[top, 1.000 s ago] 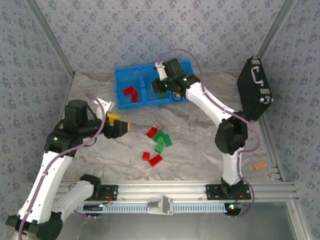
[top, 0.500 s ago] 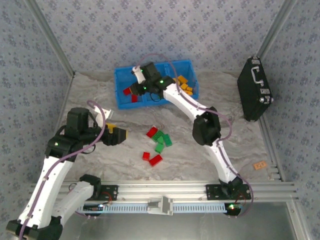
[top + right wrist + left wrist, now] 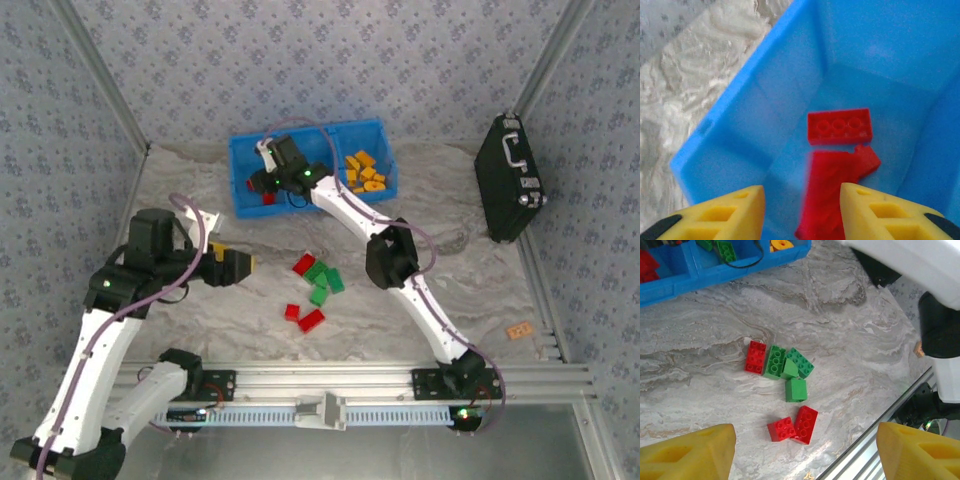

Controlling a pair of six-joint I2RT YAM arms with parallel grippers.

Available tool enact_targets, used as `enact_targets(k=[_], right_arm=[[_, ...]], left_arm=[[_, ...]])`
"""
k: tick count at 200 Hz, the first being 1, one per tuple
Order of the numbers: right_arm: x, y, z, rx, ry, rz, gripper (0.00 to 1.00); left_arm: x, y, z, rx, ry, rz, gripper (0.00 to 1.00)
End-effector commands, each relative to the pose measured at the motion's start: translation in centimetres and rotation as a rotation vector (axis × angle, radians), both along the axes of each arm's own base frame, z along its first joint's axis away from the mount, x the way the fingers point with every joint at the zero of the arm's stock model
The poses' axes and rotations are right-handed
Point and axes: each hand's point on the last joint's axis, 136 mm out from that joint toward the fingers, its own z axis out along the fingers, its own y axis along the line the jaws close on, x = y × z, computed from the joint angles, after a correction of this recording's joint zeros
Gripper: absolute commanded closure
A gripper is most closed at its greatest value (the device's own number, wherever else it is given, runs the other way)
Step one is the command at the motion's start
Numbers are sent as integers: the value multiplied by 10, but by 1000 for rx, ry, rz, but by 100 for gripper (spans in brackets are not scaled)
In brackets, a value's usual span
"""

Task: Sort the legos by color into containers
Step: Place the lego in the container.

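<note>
Top external – tray: the blue tray [image 3: 385, 150] sits at the far edge of the table [image 3: 450, 260], with orange legos [image 3: 362, 172] in its right compartment.
Top external – right gripper [image 3: 264, 184]: over the tray's left compartment, a scrap of red just below it.
Top external – left gripper [image 3: 238, 266]: above the table's left half, well apart from the loose legos [image 3: 318, 280] near the table's middle.
Left wrist – left gripper [image 3: 805, 455]: fingers spread wide, nothing between them.
Left wrist – bricks: a red brick [image 3: 756, 357] touches the green bricks [image 3: 790, 367]; a red pair [image 3: 795, 425] lies side by side toward the near edge.
Left wrist – risk: red and green touch, so closing on one could drag its neighbour into the wrong compartment.
Right wrist – right gripper [image 3: 802, 195]: jaws partly apart. A blurred red piece [image 3: 832, 200] sits between and below them, and blue shows beside the left finger, so it looks unclamped.
Right wrist – compartment: a flat red lego [image 3: 840, 126] lies on the floor.
Right wrist – risk: if the blurred piece clings to the right finger, lifting away could carry it out over the tray wall.
</note>
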Motion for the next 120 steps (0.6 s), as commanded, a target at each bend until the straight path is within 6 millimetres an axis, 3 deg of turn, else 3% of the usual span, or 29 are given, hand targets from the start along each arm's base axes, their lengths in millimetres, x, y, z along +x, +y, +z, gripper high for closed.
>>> enact_targets(k=[1, 28, 76, 95, 120], right_arm=[[14, -11, -15, 9, 31, -62, 52], [16, -12, -15, 14, 38, -62, 52], [-4, -4, 9, 14, 32, 10, 52], [-27, -10, 25, -23, 39, 57, 51], [-80, -22, 48, -64, 14, 159, 47]], left_arm=[[-5, 3, 13, 9, -22, -2, 25], [-5, 4, 15, 5, -23, 5, 25], [-2, 3, 12, -6, -18, 15, 25], [-1, 2, 13, -8, -25, 13, 25], [4, 1, 10, -2, -42, 9, 25]])
